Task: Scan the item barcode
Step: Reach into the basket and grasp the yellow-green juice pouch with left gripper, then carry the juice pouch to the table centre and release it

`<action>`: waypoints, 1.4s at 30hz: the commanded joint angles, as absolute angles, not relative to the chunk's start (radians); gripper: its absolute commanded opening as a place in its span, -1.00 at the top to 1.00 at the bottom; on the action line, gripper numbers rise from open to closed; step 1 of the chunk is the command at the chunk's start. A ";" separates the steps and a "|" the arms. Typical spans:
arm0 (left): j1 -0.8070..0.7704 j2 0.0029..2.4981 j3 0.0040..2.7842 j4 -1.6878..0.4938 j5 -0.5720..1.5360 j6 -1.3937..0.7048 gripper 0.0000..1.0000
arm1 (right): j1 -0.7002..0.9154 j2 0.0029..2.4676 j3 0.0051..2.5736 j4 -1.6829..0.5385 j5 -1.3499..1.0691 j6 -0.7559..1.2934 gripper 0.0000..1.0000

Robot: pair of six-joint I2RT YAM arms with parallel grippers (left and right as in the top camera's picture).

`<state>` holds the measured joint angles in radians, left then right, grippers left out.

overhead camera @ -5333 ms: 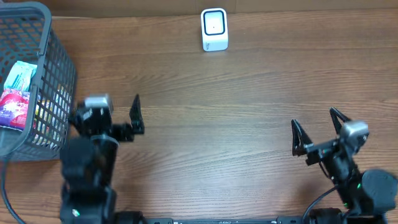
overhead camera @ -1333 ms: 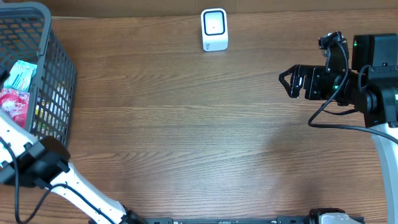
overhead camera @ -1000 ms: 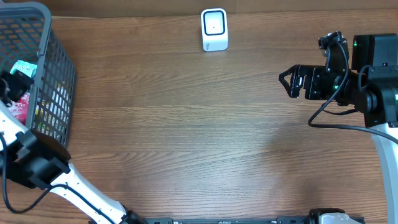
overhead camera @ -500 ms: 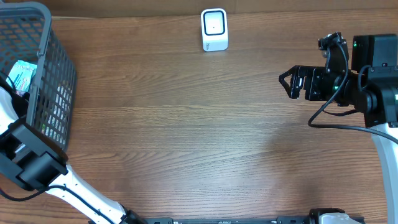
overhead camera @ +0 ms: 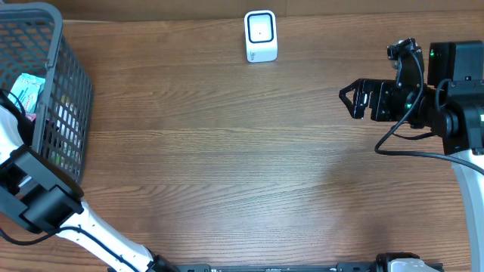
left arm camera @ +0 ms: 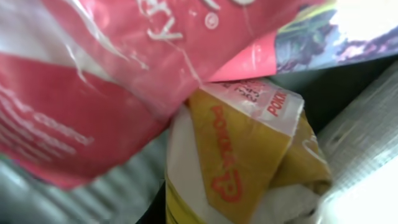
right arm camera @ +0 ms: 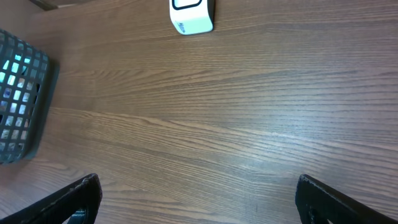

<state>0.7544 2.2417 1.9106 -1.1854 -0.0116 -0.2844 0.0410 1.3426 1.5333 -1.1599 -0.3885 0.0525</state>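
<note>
"POKKA" in red on yellow packet (left arm camera: 249, 155)

Scanner (overhead camera: 261, 35): small white block with a dark-framed face, standing upright at the middle of the counter's far edge.
Pink-red packet (left arm camera: 81, 81): crinkled glossy film with white lettering, lying inside the grey mesh basket (overhead camera: 72, 98) at the counter's far left corner and overlapping a yellow packet (left arm camera: 249, 149) with orange print.
Teal packet (overhead camera: 26, 87): lying in the same basket.
</note>
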 commanded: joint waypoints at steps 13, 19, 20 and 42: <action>0.746 2.235 2.968 -1.690 0.110 -0.285 0.92 | 0.046 1.338 1.557 -1.154 -0.395 0.052 -1.00; 0.653 2.081 3.027 -1.690 0.234 -0.275 0.92 | 0.046 1.338 1.557 -1.154 -0.395 0.052 -1.00; 0.616 2.060 3.024 -1.690 0.247 -0.272 0.92 | 0.046 1.338 1.557 -1.153 -0.394 0.052 -1.00; -0.383 2.340 2.500 -1.600 0.173 -0.603 0.92 | 0.046 1.338 1.557 -1.155 -0.395 0.052 -1.00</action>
